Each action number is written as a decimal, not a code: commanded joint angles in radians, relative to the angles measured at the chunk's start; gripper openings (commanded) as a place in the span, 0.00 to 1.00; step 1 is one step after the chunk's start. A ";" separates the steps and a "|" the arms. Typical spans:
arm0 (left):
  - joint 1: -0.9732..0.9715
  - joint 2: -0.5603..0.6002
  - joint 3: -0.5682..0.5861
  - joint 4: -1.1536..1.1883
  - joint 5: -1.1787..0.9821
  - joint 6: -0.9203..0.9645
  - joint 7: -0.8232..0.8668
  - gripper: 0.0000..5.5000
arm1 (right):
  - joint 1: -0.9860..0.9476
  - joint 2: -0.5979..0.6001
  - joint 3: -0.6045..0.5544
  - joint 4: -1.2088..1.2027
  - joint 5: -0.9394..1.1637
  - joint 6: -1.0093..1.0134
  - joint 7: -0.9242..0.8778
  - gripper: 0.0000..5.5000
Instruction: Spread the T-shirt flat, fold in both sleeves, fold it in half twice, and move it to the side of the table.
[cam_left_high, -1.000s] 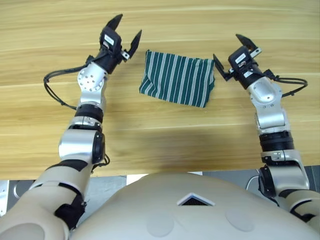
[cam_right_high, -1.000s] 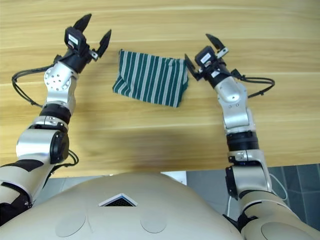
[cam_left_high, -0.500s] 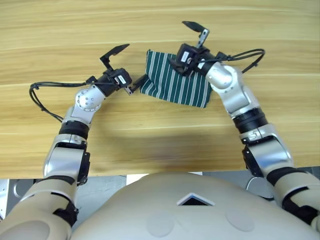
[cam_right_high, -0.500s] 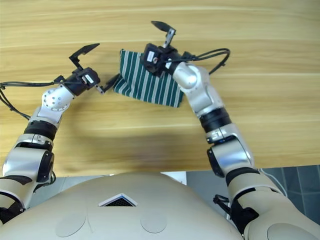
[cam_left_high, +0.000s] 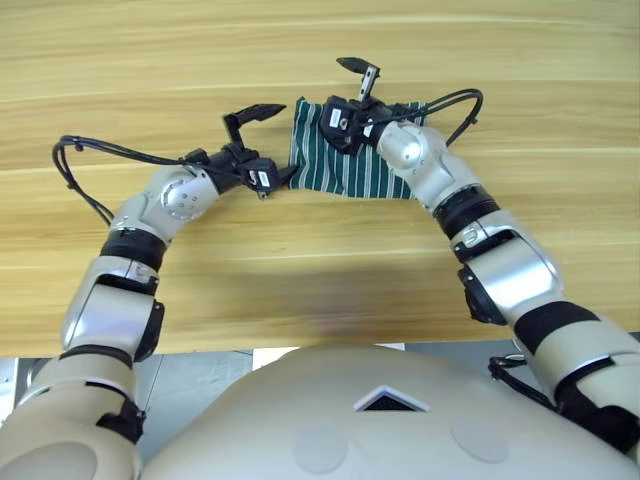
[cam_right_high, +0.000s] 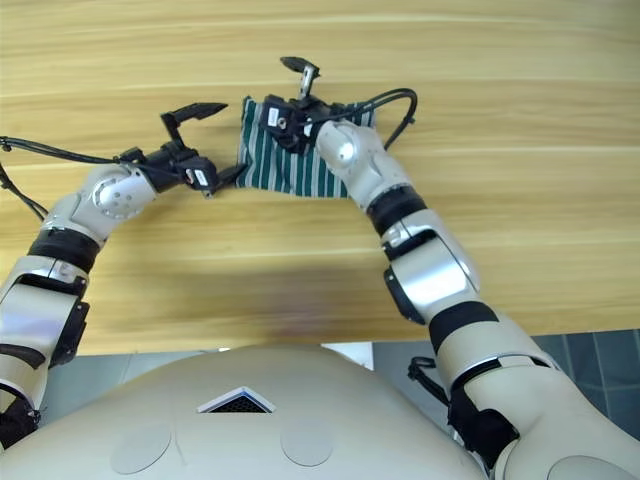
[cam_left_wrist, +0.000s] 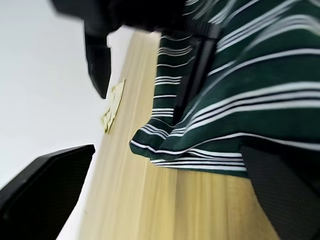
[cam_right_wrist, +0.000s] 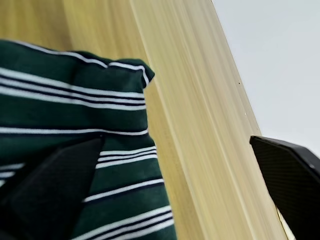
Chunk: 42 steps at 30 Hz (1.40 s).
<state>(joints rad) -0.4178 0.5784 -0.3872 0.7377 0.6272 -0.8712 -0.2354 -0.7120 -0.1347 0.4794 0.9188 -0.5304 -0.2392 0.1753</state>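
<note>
The T-shirt (cam_left_high: 330, 168), dark green with white stripes, lies folded into a small rectangle on the wooden table (cam_left_high: 300, 270). My left gripper (cam_left_high: 272, 142) is open at the shirt's left edge, its nearer finger against the near-left corner (cam_left_wrist: 200, 150). My right arm crosses over the shirt from the right. The right gripper (cam_left_high: 345, 92) is open above the shirt's far-left part. One of its fingers (cam_right_wrist: 55, 185) rests on the cloth and the other (cam_right_wrist: 290, 172) sticks out over the bare wood beyond the far edge.
Black cables loop out from both wrists, one to the left (cam_left_high: 80, 160) and one over the shirt's far-right corner (cam_left_high: 460, 100). Bare wood runs all around the shirt, with wide room to the left, right and far side.
Both arms have closed in from either side. The right arm swung across the shirt to its left part; the left gripper came down to the left edge. The shirt looks slightly bunched.
</note>
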 joint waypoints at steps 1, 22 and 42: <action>0.074 0.101 -0.057 -0.074 0.091 0.023 -0.045 0.98 | -0.012 -0.002 -0.009 0.096 0.002 0.015 -0.015 0.98; 0.058 0.034 -0.001 -0.267 -0.065 0.083 -0.036 0.98 | 0.089 0.005 -0.039 -0.088 0.088 -0.020 0.068 0.98; 0.127 0.138 -0.034 -0.250 -0.020 0.099 -0.008 0.98 | 0.086 -0.011 -0.036 -0.033 0.077 -0.001 0.022 0.98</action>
<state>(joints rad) -0.3295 0.6848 -0.4421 0.4909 0.6215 -0.7885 -0.2181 -0.6275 -0.1296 0.4400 0.8519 -0.4305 -0.2644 0.1948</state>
